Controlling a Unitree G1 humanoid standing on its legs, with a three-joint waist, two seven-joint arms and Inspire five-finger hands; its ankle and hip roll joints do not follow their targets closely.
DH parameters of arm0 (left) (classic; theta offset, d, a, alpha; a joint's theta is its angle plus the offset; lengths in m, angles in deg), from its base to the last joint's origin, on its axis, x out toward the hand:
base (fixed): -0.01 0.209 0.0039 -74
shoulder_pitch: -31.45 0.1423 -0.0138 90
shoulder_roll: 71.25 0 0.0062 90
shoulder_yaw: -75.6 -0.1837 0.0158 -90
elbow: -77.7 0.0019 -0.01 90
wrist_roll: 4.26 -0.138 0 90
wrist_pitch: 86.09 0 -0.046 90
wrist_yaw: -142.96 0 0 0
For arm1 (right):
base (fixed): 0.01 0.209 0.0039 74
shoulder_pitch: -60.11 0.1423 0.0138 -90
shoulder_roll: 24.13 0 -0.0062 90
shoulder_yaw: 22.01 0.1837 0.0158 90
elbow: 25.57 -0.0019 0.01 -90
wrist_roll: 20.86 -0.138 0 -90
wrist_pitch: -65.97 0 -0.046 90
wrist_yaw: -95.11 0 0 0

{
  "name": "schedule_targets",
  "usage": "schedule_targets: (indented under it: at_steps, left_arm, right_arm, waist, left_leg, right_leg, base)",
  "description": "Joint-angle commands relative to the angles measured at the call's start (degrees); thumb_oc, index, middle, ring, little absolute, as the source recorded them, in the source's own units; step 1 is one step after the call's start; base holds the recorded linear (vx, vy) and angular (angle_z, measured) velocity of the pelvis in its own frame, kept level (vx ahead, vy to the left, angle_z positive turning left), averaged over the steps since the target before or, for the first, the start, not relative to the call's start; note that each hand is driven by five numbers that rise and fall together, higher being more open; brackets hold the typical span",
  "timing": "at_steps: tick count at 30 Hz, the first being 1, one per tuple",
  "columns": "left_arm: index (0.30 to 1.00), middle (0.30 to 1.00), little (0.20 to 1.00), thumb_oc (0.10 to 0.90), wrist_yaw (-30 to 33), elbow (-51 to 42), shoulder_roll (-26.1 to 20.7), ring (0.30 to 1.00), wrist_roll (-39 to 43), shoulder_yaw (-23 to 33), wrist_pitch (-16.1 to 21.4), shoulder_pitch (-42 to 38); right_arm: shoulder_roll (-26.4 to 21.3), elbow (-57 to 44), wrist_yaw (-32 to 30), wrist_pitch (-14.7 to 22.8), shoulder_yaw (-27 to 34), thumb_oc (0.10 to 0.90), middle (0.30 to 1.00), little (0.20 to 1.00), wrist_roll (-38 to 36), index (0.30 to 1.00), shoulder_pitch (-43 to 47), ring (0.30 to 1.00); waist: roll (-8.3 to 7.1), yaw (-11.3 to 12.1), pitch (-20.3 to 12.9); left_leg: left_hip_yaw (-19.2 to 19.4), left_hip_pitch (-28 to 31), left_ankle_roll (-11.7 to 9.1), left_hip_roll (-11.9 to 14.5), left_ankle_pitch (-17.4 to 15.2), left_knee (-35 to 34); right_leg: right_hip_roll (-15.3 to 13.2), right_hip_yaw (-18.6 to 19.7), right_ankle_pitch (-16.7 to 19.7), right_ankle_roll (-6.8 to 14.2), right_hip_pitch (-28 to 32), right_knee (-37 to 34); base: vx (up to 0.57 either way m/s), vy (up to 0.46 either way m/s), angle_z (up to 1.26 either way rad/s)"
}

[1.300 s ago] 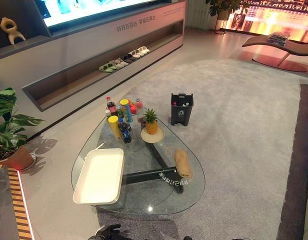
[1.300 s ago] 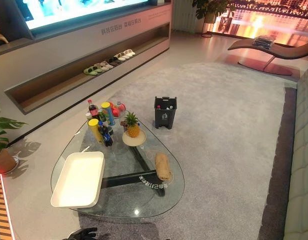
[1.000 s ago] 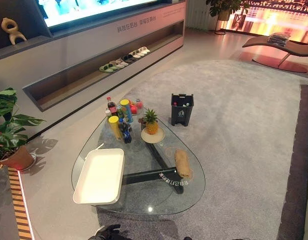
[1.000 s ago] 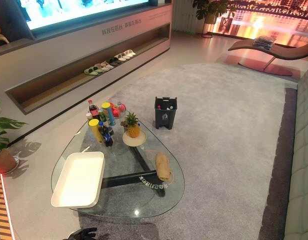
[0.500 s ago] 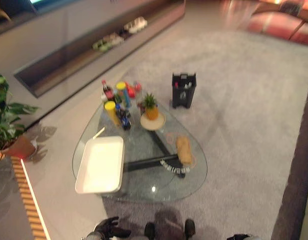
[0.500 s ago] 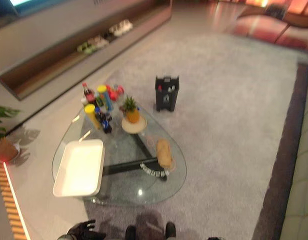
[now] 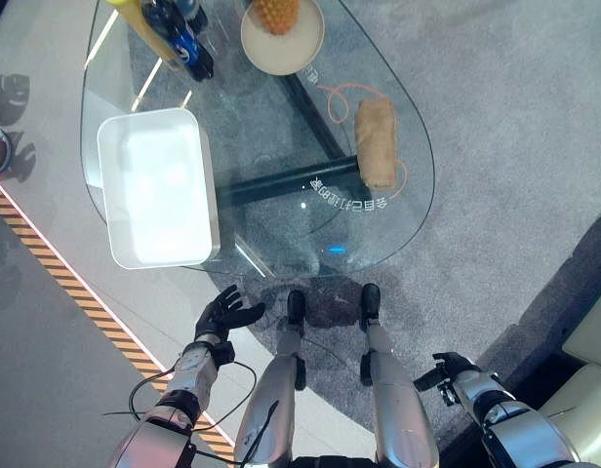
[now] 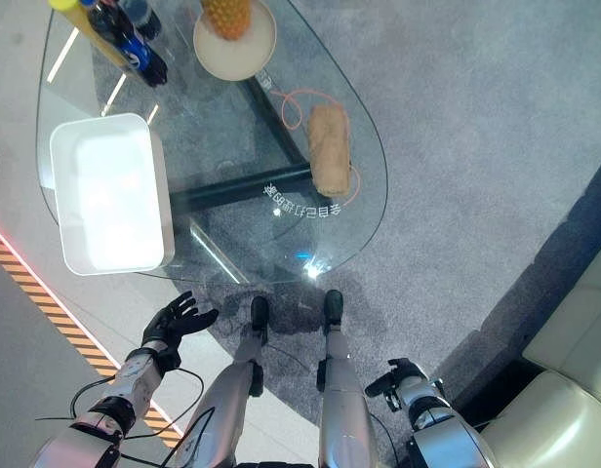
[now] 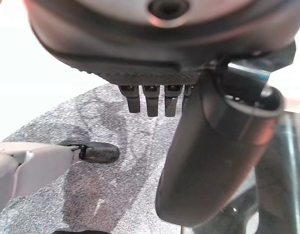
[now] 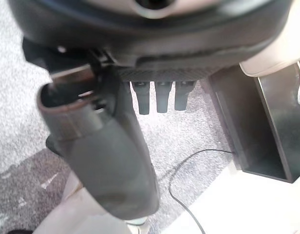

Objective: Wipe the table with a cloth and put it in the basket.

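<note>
Glass table (image 7: 281,226) ahead of me, grey carpet (image 7: 515,146) under and around it; both my hands low and empty.
Cloth (image 7: 376,142) lies rolled on the glass close to the table's right edge, well apart from either hand. White tray (image 7: 159,190) fills the left side, its near end right at the rim. Far end is crowded: plate (image 7: 293,55) with a pineapple (image 7: 277,12), bottles (image 7: 183,44) left of it. The middle and near curve of the glass are bare. My left hand (image 7: 227,310) hangs off the near-left rim, fingers spread, gripping nothing. My right hand (image 7: 447,371) sits low on the right over carpet, fingers loose, nothing in it. Striped strip (image 7: 76,292) bounds the left; sofa (image 7: 593,331) crowds the right.
</note>
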Motion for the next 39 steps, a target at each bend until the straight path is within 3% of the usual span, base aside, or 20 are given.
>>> schedule_targets:
  at_steps: [1,9,21,26,31,37,39]
  left_arm:
    - [0.9,0.9,0.9,0.8,0.3,1.0,-3.3,0.9,1.7,2.9,0.6,0.8]
    - [0.9,0.9,0.9,0.8,0.5,-0.1,-4.1,0.9,1.7,2.8,0.2,0.8]
    - [0.9,0.9,0.9,0.8,0.0,0.0,-4.4,0.9,1.7,2.8,0.6,0.3]
    - [0.9,0.9,0.9,0.8,-0.3,0.5,-4.8,0.9,2.3,2.2,0.1,-0.3]
    - [0.9,0.9,0.9,0.8,0.6,-0.5,-5.5,0.9,3.2,0.8,-0.3,-0.4]
    - [0.9,0.9,0.9,0.8,1.4,-1.4,-4.7,0.9,3.2,-0.2,1.2,1.4]
    - [0.9,0.9,0.9,0.8,1.2,-1.4,-4.2,0.9,3.6,-0.8,2.0,1.6]
  right_arm:
    - [-4.5,0.3,-2.3,-0.6,-1.4,0.8,0.9,0.9,-2.5,0.9,-2.7,0.9]
    - [-6.4,-0.9,-6.6,2.7,0.3,0.8,0.9,0.9,-3.0,0.9,0.1,0.9]
    - [-8.2,0.3,-9.1,8.2,2.1,0.8,0.9,0.9,-3.5,0.9,1.9,0.9]
    - [-9.9,-0.3,-15.9,14.4,3.6,0.8,0.9,0.9,-8.6,0.9,3.7,0.9]
    - [-13.8,-8.4,-22.4,21.9,5.9,0.8,0.9,0.9,-17.4,0.9,9.8,0.9]
    - [-15.9,-20.5,-29.4,25.2,5.7,0.8,0.9,0.9,-21.2,0.9,15.9,0.9]
    - [-16.9,-25.3,-31.8,24.2,4.2,0.8,0.9,0.9,-22.0,0.9,20.6,0.9]
  waist:
    - [-0.28,0.0,-0.2]
    - [-0.11,0.2,-0.2]
    - [0.05,0.5,-0.2]
    - [0.1,0.7,-0.2]
    - [-0.14,1.0,-0.2]
    - [-0.37,1.1,-0.2]
    - [-0.18,1.3,-0.2]
  left_leg:
    - [-1.7,-9.1,0.6,-4.1,-3.6,11.1]
    - [-1.9,-19.9,1.7,-3.3,-7.9,23.8]
    - [-1.9,-22.5,1.9,-3.2,-8.7,25.7]
    - [-1.9,-22.0,1.8,-3.2,-8.6,25.4]
    - [-2.0,-22.1,1.8,-3.1,-8.4,24.9]
    - [-1.9,-21.8,1.5,-3.0,-7.9,23.3]
    - [-1.7,-21.6,1.4,-2.9,-7.6,22.4]
  right_leg:
    - [1.0,-2.1,-8.0,-0.8,-7.9,14.0]
    - [1.8,-1.5,-11.7,-1.9,-18.7,25.5]
    - [2.3,-2.0,-11.8,-2.5,-21.1,26.7]
    - [2.1,-2.5,-11.7,-2.6,-20.6,26.5]
    - [2.1,-2.8,-11.1,-2.4,-20.6,26.1]
    - [2.3,-3.0,-10.6,-2.6,-20.5,24.7]
    - [2.2,-3.2,-10.6,-2.7,-20.4,24.0]
  base:
    - [-0.03,-0.028,0.06]
    - [-0.04,-0.04,0.1]
    - [-0.01,-0.011,-0.03]
    - [0.0,0.007,-0.01]
    - [0.0,-0.002,0.01]
    - [-0.01,0.004,0.01]
    - [-0.03,0.044,-0.03]
